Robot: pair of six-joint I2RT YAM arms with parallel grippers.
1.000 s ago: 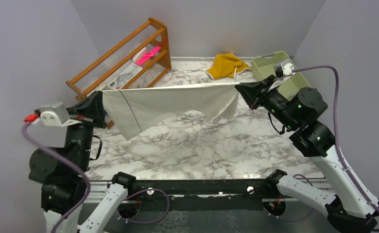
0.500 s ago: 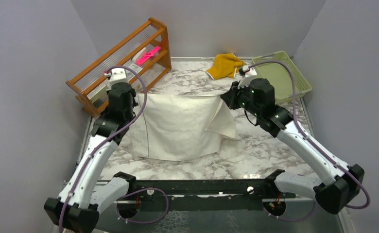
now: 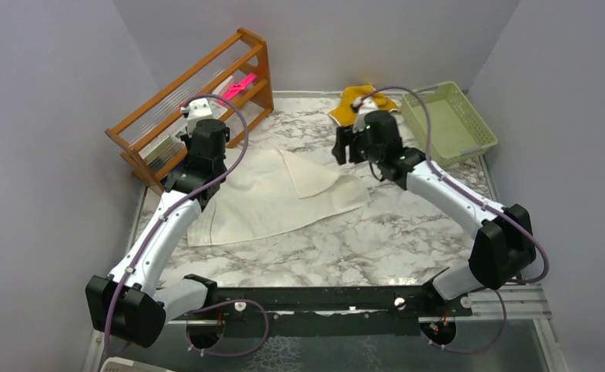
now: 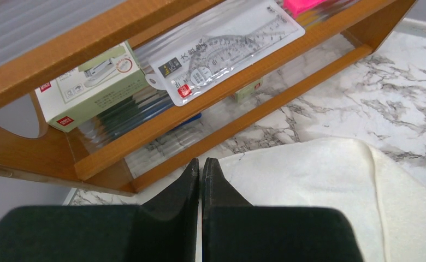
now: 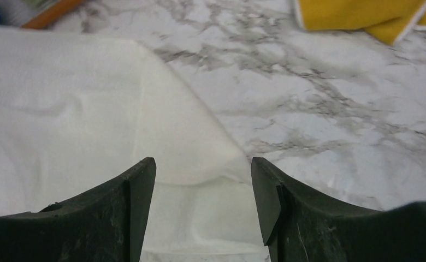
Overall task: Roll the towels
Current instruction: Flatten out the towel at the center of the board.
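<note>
Two towels lie on the marble tabletop. One second back, the cream towel hangs in the air, pulled tight between both claws. Half a second back, it droops down onto the tabletop. Now it lies flat in the middle of the top view, with its upper right corner flipped over onto itself. Both arms are lower than before.

The right claw was pinching the cloth. Now its fingers stand apart above the folded corner and hold nothing. The left claw has its fingers pressed together, as before, right at the towel's upper left edge. I cannot tell if any cloth is caught between them.

The yellow towel sits bunched at the top middle, in the same spot, partly behind the right arm.

The wooden rack at the upper left holds a pale green box with a red mark. It also holds a clear packet with a half-round ruler inside. Both carry printed writing, too small to read.
</note>
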